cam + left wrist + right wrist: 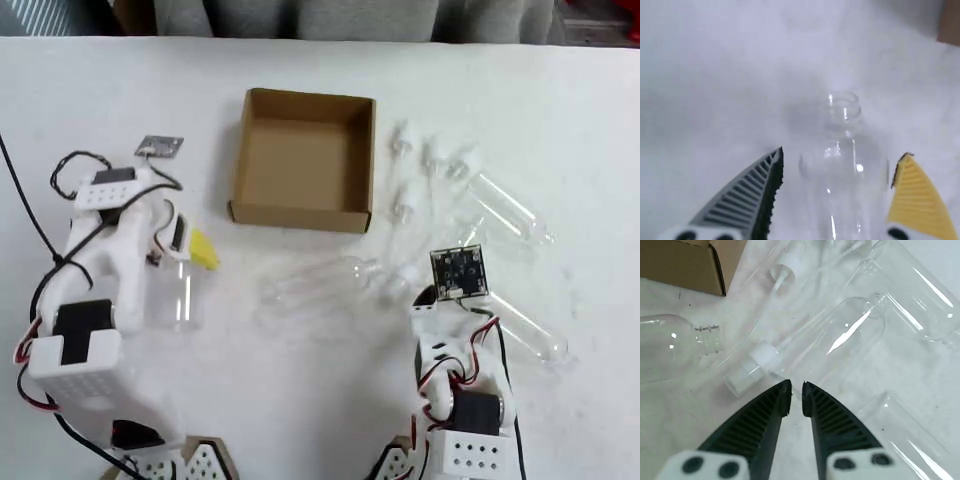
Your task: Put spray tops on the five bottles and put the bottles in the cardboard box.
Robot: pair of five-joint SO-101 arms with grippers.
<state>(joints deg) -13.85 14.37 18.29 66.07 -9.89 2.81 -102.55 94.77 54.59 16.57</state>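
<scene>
My left claw [842, 152] is spread wide around a clear bottle [842, 195], and on one side I can see a gap. The wrist cam shows its open neck. The overhead one shows where it lies: left of the cardboard box [305, 215], off the near corner. My right claw [796, 390] is pinched nearly together on nothing, just short of an uncapped bottle [840, 335] with a loose white spray top [752, 367] by its base. Loose bottles [505, 212] lie right of the box.
</scene>
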